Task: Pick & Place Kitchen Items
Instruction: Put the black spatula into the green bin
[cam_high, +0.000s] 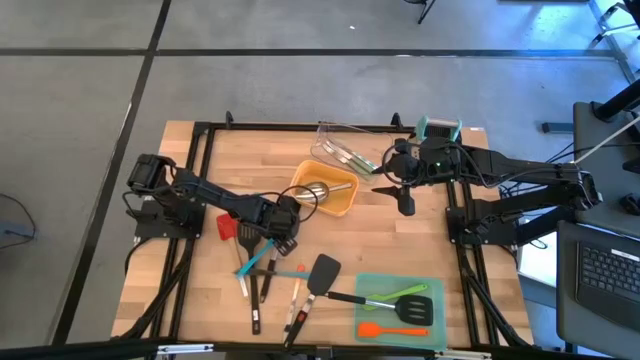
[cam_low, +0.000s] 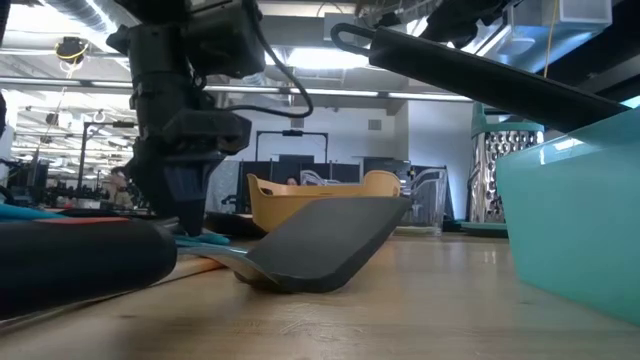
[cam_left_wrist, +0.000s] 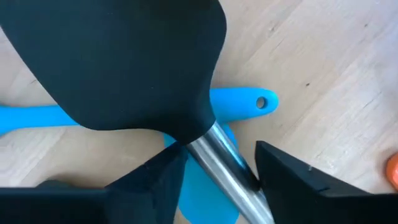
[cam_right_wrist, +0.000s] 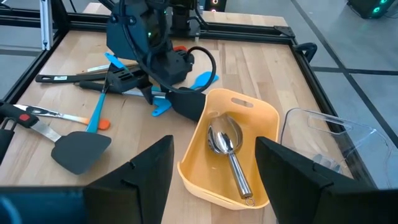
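Near the bench centre, just beside the orange tray (cam_high: 325, 188), your left gripper (cam_left_wrist: 214, 180) straddles, fingers spread, a black spatula's (cam_left_wrist: 124, 62) steel handle. It's light, stiff, slippery; grip near the blade. Right gripper (cam_right_wrist: 211, 165) hovers spread beside the tray.

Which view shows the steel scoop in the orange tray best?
The right wrist view: the steel scoop lies in full sight inside the orange tray, bowl and handle both clear. The high view shows it small. The low view shows only the tray's wall. The left wrist view misses it.
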